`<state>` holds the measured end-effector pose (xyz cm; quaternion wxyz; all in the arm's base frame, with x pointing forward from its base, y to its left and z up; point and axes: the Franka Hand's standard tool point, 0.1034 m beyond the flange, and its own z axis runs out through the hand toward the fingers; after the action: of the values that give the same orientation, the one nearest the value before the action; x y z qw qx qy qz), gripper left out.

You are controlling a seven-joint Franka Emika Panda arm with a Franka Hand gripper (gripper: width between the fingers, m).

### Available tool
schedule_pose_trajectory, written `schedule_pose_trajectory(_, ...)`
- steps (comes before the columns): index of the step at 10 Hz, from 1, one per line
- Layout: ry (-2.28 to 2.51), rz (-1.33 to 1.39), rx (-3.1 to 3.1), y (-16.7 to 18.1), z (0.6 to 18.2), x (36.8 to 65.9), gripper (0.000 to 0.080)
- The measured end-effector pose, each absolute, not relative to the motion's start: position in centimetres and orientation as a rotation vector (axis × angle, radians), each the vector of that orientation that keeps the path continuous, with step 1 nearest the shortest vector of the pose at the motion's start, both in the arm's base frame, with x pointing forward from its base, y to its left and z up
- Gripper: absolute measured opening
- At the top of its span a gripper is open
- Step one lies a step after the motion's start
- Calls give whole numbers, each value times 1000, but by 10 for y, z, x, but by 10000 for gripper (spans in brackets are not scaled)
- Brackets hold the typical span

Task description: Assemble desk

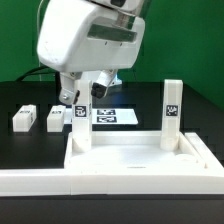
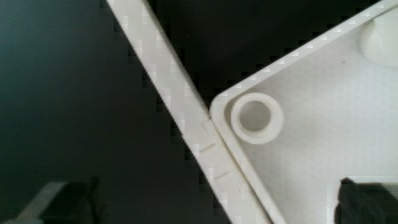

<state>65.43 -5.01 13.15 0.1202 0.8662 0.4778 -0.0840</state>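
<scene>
White rimmed desk top [image 1: 130,158], two tagged legs [image 1: 172,115] upright.

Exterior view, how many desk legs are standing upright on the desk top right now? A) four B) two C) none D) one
B: one upright leg and a second upright leg stand at the far corners of the desk top; two loose legs lie on the table.

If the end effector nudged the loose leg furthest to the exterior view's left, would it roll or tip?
Probably neither: the leg looks square-sided and lies flat on the table, so it should slide. Short and blocky, it likely stays stiff.
</scene>
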Motion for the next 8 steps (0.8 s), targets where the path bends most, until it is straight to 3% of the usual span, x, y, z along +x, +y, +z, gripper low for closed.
schedule_pose_trajectory(1, 1250, -218, 2609, -72, 144, 650, 649)
schedule_pose_trajectory(2, 1174, -215, 2660, -97, 146, 635, 649)
schedule_pose_trajectory(5, 873, -270, 2832, -172, 126, 580, 649)
schedule_pose_trajectory(8, 594, -252, 2896, -170, 123, 579, 649)
